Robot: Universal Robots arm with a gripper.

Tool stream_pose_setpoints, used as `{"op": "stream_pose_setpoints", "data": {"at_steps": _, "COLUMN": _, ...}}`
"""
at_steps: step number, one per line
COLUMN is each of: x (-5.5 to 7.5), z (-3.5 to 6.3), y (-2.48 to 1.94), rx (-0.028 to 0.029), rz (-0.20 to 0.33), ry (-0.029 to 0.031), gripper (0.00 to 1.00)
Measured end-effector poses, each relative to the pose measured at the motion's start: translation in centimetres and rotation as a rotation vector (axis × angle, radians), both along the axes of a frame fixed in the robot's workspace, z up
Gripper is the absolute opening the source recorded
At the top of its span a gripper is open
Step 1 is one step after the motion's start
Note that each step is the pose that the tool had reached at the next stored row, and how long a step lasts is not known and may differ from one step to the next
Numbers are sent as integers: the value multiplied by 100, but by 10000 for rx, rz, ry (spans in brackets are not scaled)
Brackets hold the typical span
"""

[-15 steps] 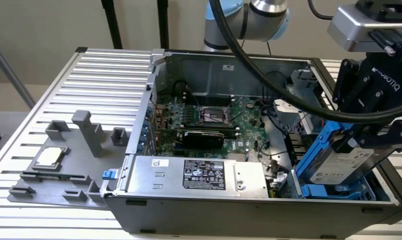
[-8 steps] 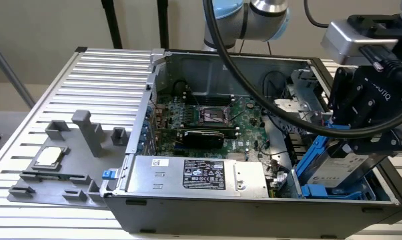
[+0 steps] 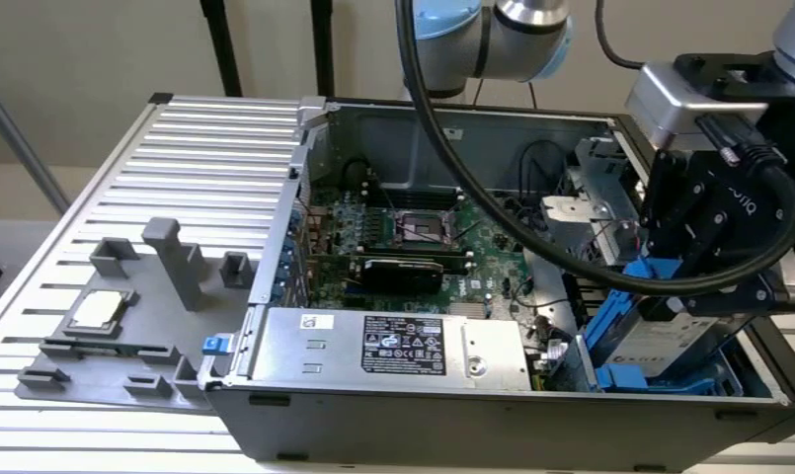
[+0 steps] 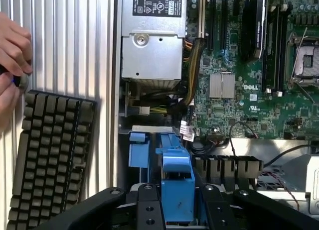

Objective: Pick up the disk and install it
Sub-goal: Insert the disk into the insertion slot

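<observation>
Two fingers of the gripper (image 4: 175, 212) clamp the disk (image 3: 654, 336), which leans tilted, lower end inside the case (image 3: 503, 434) at the exterior view's right corner, between outer wall and power supply (image 3: 397, 346); the case stands open above.

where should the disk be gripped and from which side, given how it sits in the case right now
Grip the disk by the blue carrier at its upper end, from above, clamping across its thin faces. The disk stands on edge, tilted, inside the case at the exterior view's right, leaving that end free. The gripper is shut on it there.
</observation>
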State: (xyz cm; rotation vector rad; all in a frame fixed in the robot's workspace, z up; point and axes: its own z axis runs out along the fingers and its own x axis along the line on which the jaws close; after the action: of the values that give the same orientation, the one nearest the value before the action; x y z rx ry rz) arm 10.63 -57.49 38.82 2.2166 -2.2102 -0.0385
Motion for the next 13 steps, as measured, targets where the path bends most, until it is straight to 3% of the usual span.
{"op": "stream_pose_setpoints", "data": {"at_steps": 13, "x": 37, "z": -167, "y": 0, "rx": -9, "rz": 27, "ry": 271, "gripper": 0}}
